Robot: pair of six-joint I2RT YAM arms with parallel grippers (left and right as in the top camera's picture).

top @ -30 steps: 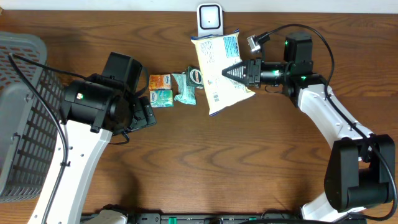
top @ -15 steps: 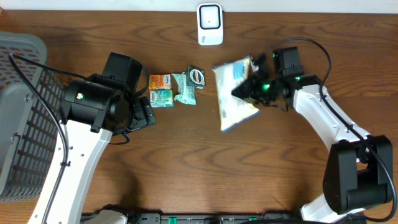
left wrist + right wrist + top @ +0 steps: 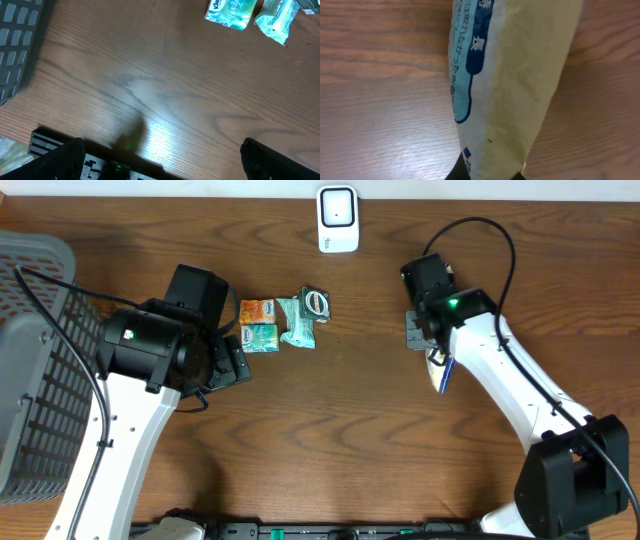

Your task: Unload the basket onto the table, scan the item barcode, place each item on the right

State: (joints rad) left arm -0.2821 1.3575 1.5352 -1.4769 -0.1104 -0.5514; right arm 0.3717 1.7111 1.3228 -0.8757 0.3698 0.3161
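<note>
The item, a pale yellow and blue snack bag (image 3: 520, 75), runs up the middle of the right wrist view, and my right gripper (image 3: 492, 172) is shut on its lower end. From overhead the right wrist covers the bag, leaving only a blue and yellow sliver (image 3: 443, 372) in sight beside the arm. The white barcode scanner (image 3: 338, 218) stands at the table's far edge, well left of that arm. My left gripper (image 3: 160, 167) hangs open over bare wood, its dark fingers (image 3: 55, 160) far apart with nothing between them.
Small packets lie left of centre: an orange one (image 3: 257, 311), a teal one (image 3: 260, 336) and a green one (image 3: 297, 322), with a square dark green packet with a round white logo (image 3: 315, 301) beside them. A grey basket (image 3: 35, 360) fills the left edge.
The right arm swung the bag away from the scanner, down and to the right, and turned so its wrist now covers the bag. The left arm has not moved.
</note>
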